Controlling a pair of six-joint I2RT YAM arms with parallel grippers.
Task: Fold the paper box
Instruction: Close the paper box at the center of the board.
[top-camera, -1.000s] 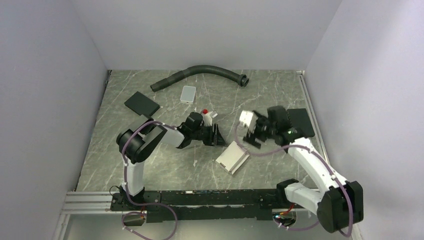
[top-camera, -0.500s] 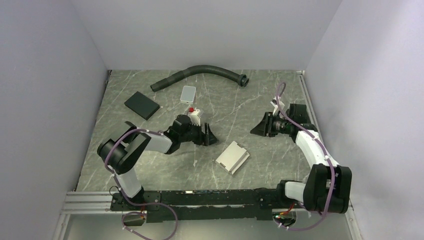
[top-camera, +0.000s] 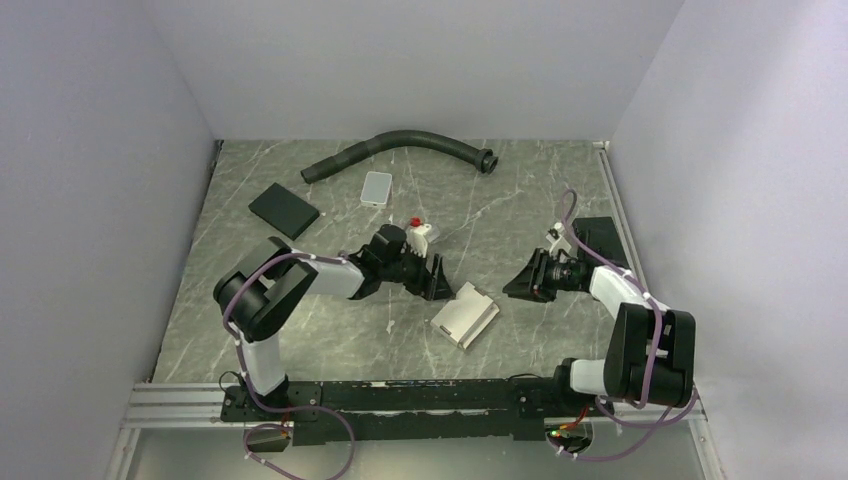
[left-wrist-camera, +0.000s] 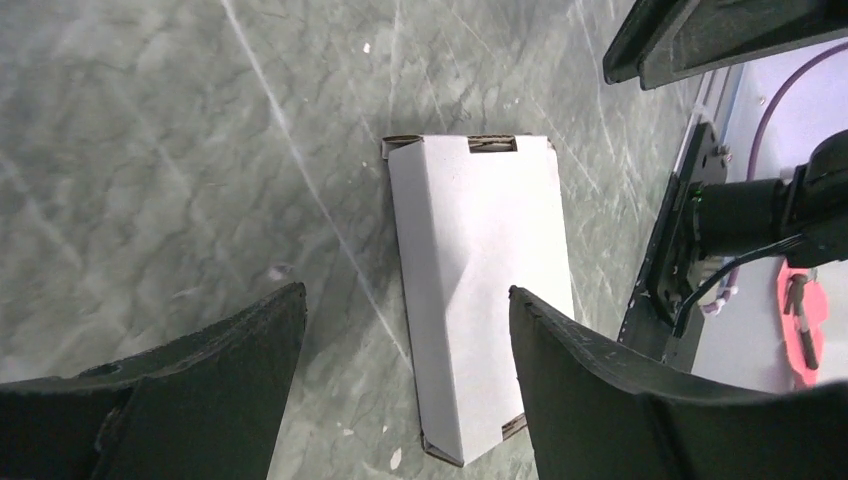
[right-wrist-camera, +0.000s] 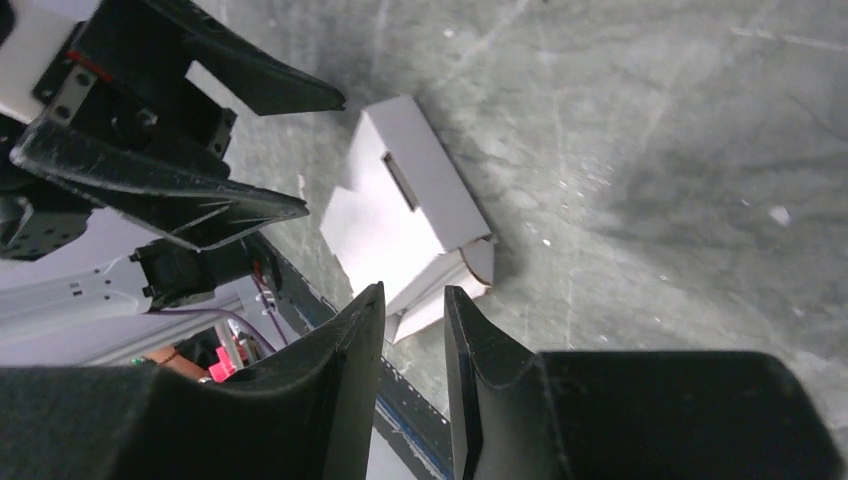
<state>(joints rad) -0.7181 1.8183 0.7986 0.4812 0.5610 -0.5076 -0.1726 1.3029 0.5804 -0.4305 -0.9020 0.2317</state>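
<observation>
Slim white cardboard paper box (top-camera: 465, 315) lying flat on grey worktop (top-camera: 340, 335). Your left end effector (top-camera: 437, 278) hovering spread beside it; right end effector (top-camera: 515, 283) nearly pressed together, empty. Pushing hard, you're risking crushing untucked flap.

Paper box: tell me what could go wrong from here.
1. The paper box lies loose on the table, held by neither gripper; a nudge may slide it rather than fold it.
2. Its end flap looks untucked in the right wrist view; the right gripper, jaws nearly together, could crush it.
3. The left gripper, jaws wide, and the right one flank the box closely and might collide.
</observation>
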